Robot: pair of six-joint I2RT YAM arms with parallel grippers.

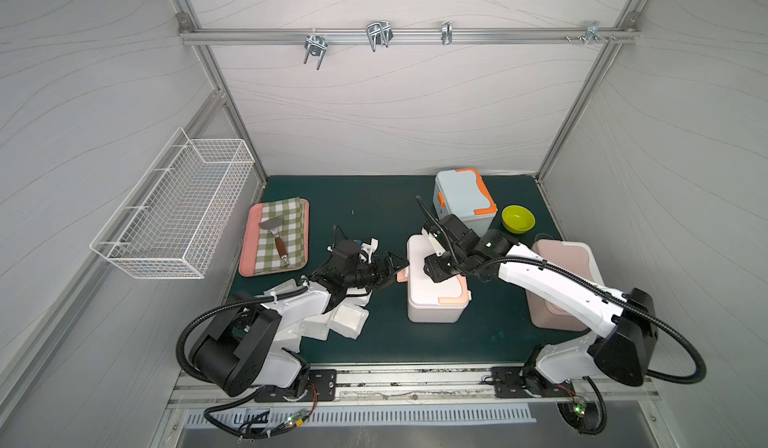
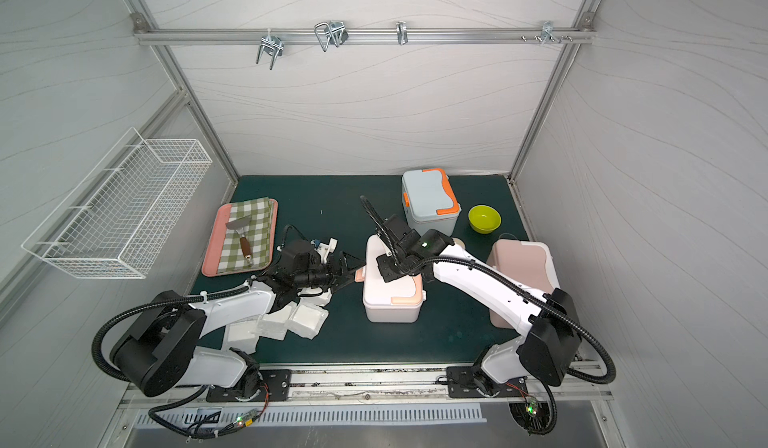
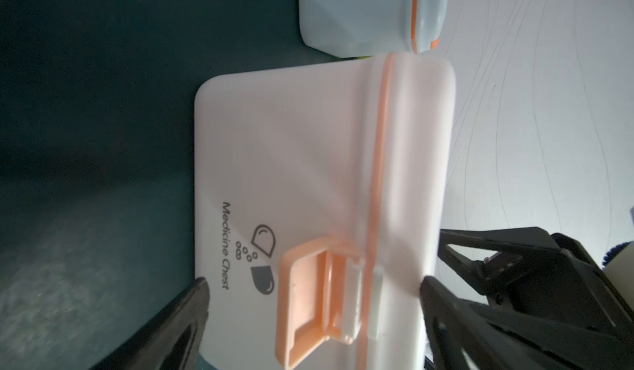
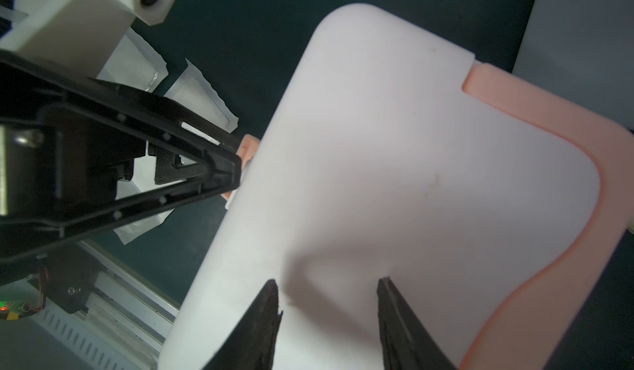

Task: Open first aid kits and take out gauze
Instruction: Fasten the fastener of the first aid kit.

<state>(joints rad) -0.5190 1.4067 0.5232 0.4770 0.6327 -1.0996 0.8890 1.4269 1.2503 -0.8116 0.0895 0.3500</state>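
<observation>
The white first aid kit with peach trim [image 1: 432,300] [image 2: 390,300] stands mid-table, lid down. Its peach end latch [image 3: 302,303] is flipped outward. My left gripper [image 1: 399,269] [image 3: 314,282] is open wide, its fingertips straddling that latch end from base to lid top. My right gripper [image 1: 434,269] [image 4: 329,282] hovers over the lid [image 4: 411,145], open, with nothing between its fingers. The light blue kit [image 1: 461,196] stands behind and the pale pink kit [image 1: 573,259] to the right, both closed. Several wrapped gauze pads [image 1: 345,319] [image 4: 202,100] lie heaped under my left arm.
A pink tray [image 1: 249,242] with a checked cloth and a spatula [image 1: 276,236] lies at the left. A green bowl [image 1: 518,218] sits between the blue and pink kits. A white wire basket [image 1: 178,217] hangs on the left wall.
</observation>
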